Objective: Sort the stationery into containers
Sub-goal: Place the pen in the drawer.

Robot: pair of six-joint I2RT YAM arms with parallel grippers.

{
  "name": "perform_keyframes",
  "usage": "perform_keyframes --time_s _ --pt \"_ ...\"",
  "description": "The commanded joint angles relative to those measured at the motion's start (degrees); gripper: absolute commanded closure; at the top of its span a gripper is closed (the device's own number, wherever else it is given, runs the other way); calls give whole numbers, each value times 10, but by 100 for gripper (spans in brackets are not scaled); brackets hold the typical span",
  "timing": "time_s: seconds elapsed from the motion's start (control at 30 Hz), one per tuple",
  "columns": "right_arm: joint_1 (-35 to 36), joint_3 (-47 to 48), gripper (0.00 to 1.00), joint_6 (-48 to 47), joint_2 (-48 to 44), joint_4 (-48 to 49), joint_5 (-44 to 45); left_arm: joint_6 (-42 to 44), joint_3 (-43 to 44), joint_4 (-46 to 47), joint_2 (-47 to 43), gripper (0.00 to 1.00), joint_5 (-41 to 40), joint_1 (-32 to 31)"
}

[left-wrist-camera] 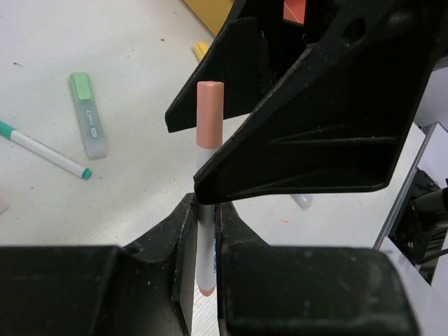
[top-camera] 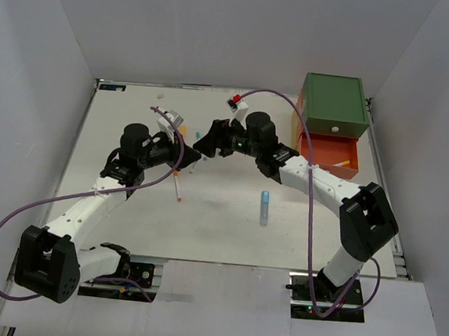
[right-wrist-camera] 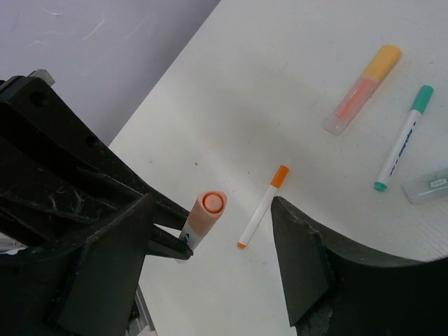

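Gripping a white-barrelled marker with a salmon-pink cap (left-wrist-camera: 209, 115), the left pincer (left-wrist-camera: 204, 217) has its jaws shut tight on the lower barrel. It holds the marker upright above the middle of the white table (top-camera: 226, 235). The right pincer (top-camera: 207, 144) meets it there with its jaws spread wide. The capped end of the marker stands in the gap between them, about midway and clear of both fingers (right-wrist-camera: 301, 266).

At the far right corner of the table stands a green box (top-camera: 334, 101) with a small white round knob on its front. Directly beneath it an orange-red drawer (top-camera: 309, 148) is pulled out towards the arms, and one thin light-coloured pen (top-camera: 340, 162) lies inside.

Loose stationery is scattered on the table:
- A thin white pen with an orange cap (right-wrist-camera: 260, 208) lies flat below the raised marker.
- An orange-and-pink highlighter (right-wrist-camera: 362, 87) lies further off.
- Near it is a thin white pen with a teal cap (right-wrist-camera: 402, 140).
- Beside that pen is a pale green highlighter (left-wrist-camera: 89, 115).
- A light blue highlighter (top-camera: 265, 207) rests alone, near the right arm's forearm.

Nothing lies between the two pincers and the open drawer except the right arm itself.
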Motion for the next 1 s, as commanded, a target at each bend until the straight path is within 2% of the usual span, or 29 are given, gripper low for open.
perform_keyframes --time_s 0.0,0.27,0.43,0.53,0.57,0.6,0.67,0.7,0.8,0.97 --pt "4 30 30 -1 -3 5 -11 21 -6 0 -18 87 5 -5" --pt "3 -8 62 8 -23 28 -22 38 -7 -8 -19 86 -13 -14" --pt "3 -24 79 8 -38 29 -14 38 -7 -11 -19 81 -25 -15" --pt "-2 -42 84 8 -52 29 -5 31 -6 -14 -18 63 -40 -15" --pt "-5 -48 84 8 -56 30 -4 30 -6 -15 -18 55 -45 -16" --pt "-8 -56 84 12 -62 30 4 29 -6 -17 -18 40 -51 -15" --pt "-22 -80 84 15 -81 34 10 26 -3 -22 -18 29 -67 -15" --pt "-29 -91 85 17 -89 35 16 22 -2 -26 -18 17 -72 -15" --pt "-67 -139 86 23 -138 41 32 10 1 -34 -16 4 -99 -15" --pt "-183 -239 89 44 -226 41 58 -18 13 -66 -5 2 -184 -15"
